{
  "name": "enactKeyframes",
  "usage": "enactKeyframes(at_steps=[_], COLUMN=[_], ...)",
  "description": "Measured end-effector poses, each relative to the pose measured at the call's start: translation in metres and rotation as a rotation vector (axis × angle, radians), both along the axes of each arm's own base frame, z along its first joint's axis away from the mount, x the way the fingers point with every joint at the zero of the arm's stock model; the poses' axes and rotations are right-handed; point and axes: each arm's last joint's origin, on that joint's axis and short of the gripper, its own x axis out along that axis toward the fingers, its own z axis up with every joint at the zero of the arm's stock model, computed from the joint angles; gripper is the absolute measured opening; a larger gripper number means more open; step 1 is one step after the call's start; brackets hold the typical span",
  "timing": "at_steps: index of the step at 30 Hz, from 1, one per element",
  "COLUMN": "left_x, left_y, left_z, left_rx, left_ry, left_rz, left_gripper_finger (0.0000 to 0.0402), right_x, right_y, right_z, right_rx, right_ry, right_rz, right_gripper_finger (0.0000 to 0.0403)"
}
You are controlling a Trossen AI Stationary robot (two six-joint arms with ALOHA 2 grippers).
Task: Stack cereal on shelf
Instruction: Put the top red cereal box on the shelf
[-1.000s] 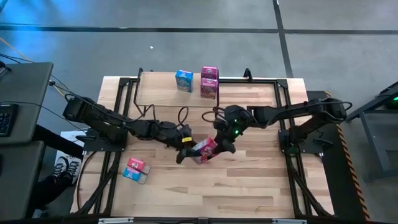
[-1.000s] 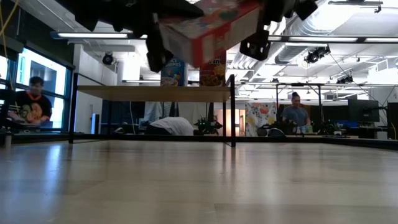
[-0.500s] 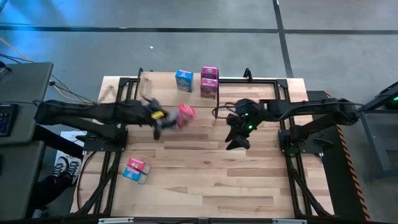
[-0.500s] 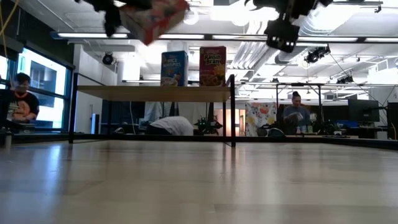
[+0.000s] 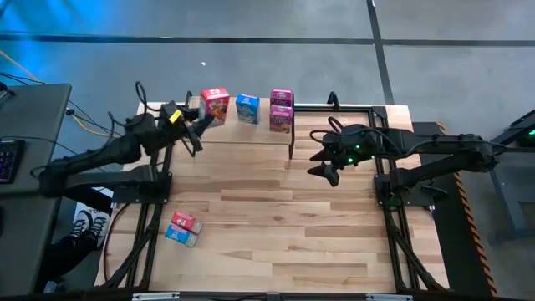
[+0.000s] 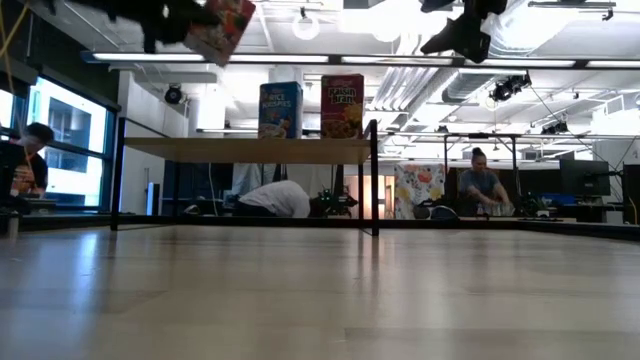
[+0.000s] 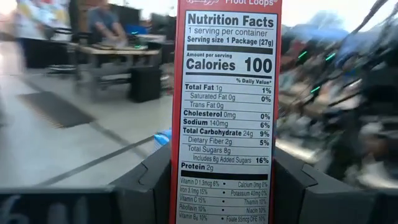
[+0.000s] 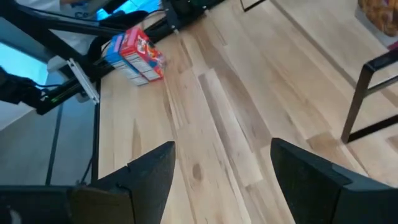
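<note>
My left gripper (image 5: 201, 122) is shut on a pink-red cereal box (image 5: 215, 104) and holds it in the air over the left end of the light wooden shelf (image 5: 251, 132). In the low view the box (image 6: 221, 26) hangs above the shelf board (image 6: 200, 148). A blue box (image 5: 247, 107) and two pink boxes (image 5: 282, 110) stand on the shelf's far part. Two more boxes (image 5: 182, 227) lie on the tabletop at the near left. My right gripper (image 5: 324, 169) is open and empty, right of the shelf. My left gripper pinches the box's lower part (image 7: 227, 186) between its two fingers (image 7: 152, 180), one on each broad face; the narrow nutrition panel faces the wrist camera. The fingers come from the table's left, about level. The box is lifted clear of the shelf, a little tilted.
The shelf's black legs (image 8: 364, 93) stand between my right gripper and the boxes. Black frame rails (image 5: 384, 125) run along the table's left, right and far edges. The near half of the plank tabletop (image 5: 276, 242) is bare apart from the two lying boxes.
My left gripper has carried the box from the table's middle up and toward the far left, to above the shelf's left end, and the box has turned more upright. My right gripper has drawn away from the box toward the table's right and far side.
</note>
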Motion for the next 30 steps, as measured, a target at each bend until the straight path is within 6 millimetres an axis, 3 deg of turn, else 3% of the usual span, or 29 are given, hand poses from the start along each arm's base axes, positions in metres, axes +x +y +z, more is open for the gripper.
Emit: enactKeyframes(at_steps=[3,8,11,16,24,30], left_x=[-0.001,-0.010,-0.014,-0.012,-0.006,-0.003], left_y=[0.015,0.033,0.038,0.046,0.057,0.061], left_z=[-0.027,-0.060,-0.064,-0.080,-0.092,-0.099], left_rx=[-0.036,-0.103,-0.049,-0.110,-0.145,-0.148], left_ry=[-0.073,-0.147,-0.174,-0.071,-0.009,0.034], left_rz=[-0.029,0.092,0.084,0.059,0.230,0.259], left_gripper_finger=[0.0164,0.0163,0.0163,0.0163,0.0163,0.0163], right_x=[0.003,0.005,0.006,0.007,0.007,0.007], right_y=[0.000,-0.001,-0.002,-0.003,-0.004,-0.004], right_z=[-0.002,-0.004,-0.004,-0.003,-0.002,-0.002], right_rx=[-0.001,0.016,0.011,-0.014,-0.007,-0.015], right_ry=[0.005,0.018,0.010,-0.002,-0.007,-0.007], right_rz=[-0.004,-0.039,-0.063,-0.101,-0.133,-0.148], right_gripper_finger=[0.0261,0.0262,0.0262,0.0262,0.0262,0.0262])
